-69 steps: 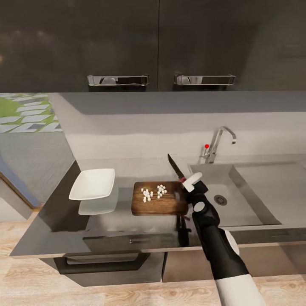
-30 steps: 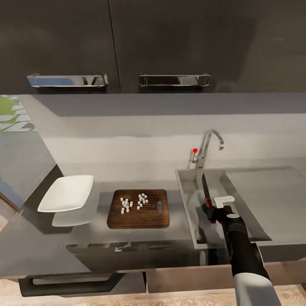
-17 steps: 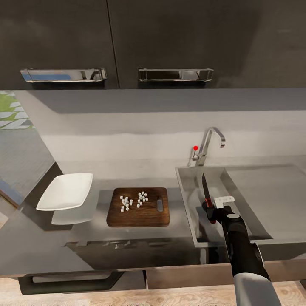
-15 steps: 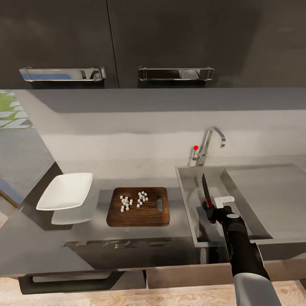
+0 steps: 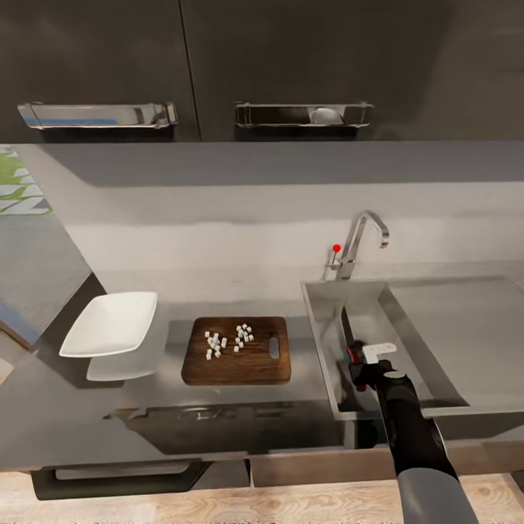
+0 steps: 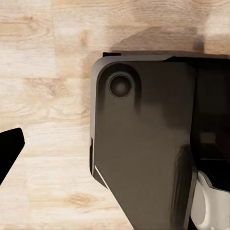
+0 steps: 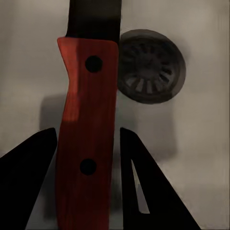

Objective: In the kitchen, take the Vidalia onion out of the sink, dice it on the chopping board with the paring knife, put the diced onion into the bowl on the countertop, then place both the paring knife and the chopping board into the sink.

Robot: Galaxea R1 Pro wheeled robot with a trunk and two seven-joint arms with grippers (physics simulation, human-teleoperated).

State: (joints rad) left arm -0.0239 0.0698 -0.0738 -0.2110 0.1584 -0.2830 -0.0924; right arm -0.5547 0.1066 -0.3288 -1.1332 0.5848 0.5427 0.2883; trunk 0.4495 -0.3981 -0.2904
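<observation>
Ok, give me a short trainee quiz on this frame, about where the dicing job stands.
1. True or false: the diced onion is already in the bowl.
2. In the right wrist view, what sits behind the paring knife? A) the sink drain B) the chopping board C) the bowl
3. Fill in: the knife's red handle sits between the fingers of the ___ pincer, over the sink.

Key: 1 false, the pieces lie on the board; 2 A; 3 right.
</observation>
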